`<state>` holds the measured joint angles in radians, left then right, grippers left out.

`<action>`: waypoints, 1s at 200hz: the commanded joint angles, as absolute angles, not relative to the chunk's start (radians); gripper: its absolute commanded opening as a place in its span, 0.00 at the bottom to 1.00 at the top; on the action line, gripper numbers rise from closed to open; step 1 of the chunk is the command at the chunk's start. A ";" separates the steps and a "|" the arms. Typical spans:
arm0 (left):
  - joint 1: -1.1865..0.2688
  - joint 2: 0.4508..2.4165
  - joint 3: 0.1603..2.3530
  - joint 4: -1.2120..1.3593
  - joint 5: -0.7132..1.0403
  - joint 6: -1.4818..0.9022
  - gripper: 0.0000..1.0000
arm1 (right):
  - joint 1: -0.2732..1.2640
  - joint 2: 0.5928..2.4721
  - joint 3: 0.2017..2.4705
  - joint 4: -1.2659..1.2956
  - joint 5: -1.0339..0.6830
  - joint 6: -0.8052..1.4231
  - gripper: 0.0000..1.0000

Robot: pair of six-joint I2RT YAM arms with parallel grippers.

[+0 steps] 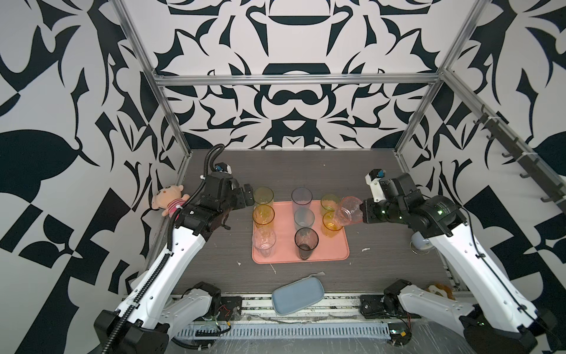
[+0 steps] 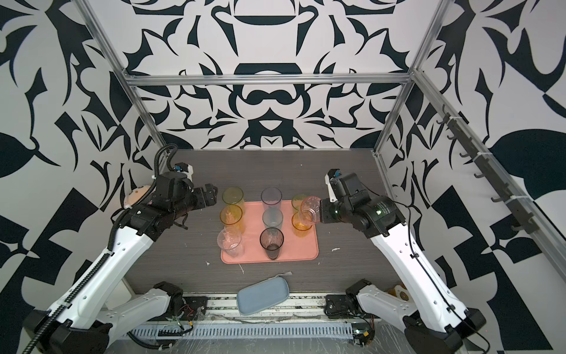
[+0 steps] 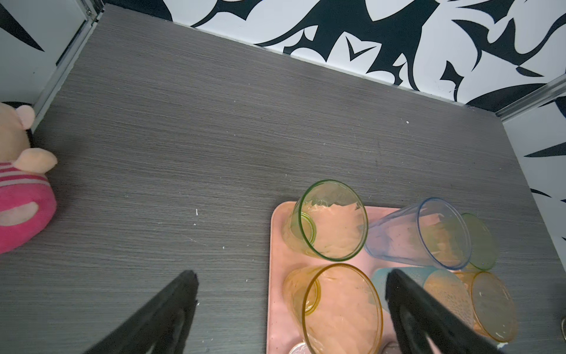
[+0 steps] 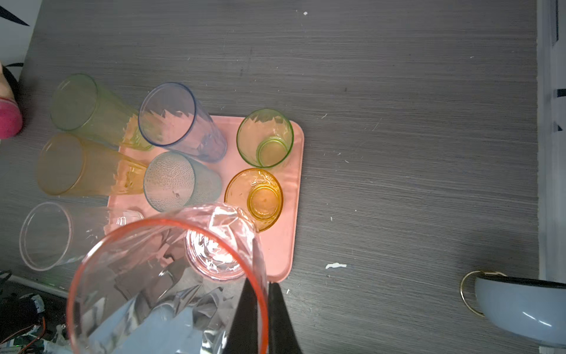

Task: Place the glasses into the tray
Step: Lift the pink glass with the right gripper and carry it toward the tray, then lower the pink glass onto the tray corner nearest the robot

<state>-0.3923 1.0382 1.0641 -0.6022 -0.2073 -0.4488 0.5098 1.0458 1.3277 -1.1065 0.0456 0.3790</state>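
The salmon-pink tray [image 1: 333, 251] [image 2: 301, 253] lies mid-table with several glasses upright on it, among them a tall yellow-green one [image 1: 263, 196], a smoke-grey one [image 1: 306, 243] and a short amber one [image 1: 330, 226] [image 4: 255, 197]. A pink glass [image 1: 349, 211] [image 4: 171, 275] hangs tilted over the tray's right edge. My right gripper [image 1: 362, 211] [image 4: 262, 285] is shut on its rim, one finger inside and one outside. My left gripper [image 1: 248, 196] [image 3: 291, 282] stands open and holds nothing, just left of the tray's back-left glasses, above a tall amber glass [image 3: 337, 306].
A plush toy [image 1: 170, 202] [image 3: 21, 190] lies against the left wall. A blue-grey dish [image 1: 297, 295] overhangs the table's front edge. A pale cup with a gold handle [image 4: 520, 306] sits at the right edge, under the right arm. Small paper scraps [image 1: 365, 249] dot the table.
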 commanded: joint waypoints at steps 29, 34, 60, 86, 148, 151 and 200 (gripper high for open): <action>-0.392 1.022 1.072 -0.583 -0.206 -0.465 0.99 | 0.590 1.010 1.240 -1.122 0.103 0.444 0.00; -0.393 1.020 1.070 -0.583 -0.207 -0.465 1.00 | 0.595 1.009 1.227 -1.119 0.101 0.449 0.00; -0.393 1.028 1.070 -0.581 -0.201 -0.468 1.00 | 0.616 1.003 1.160 -1.093 0.100 0.474 0.00; -0.391 1.029 1.066 -0.580 -0.199 -0.471 0.99 | 0.631 1.001 1.094 -1.060 0.100 0.498 0.00; -0.393 1.025 1.049 -0.574 -0.201 -0.475 1.00 | 0.652 0.993 0.974 -0.976 0.088 0.551 0.00; -0.391 1.026 1.048 -0.573 -0.200 -0.475 1.00 | 0.653 0.993 0.967 -0.969 0.086 0.555 0.00; -0.391 1.024 1.029 -0.564 -0.201 -0.479 1.00 | 0.670 1.016 0.901 -0.904 0.081 0.580 0.00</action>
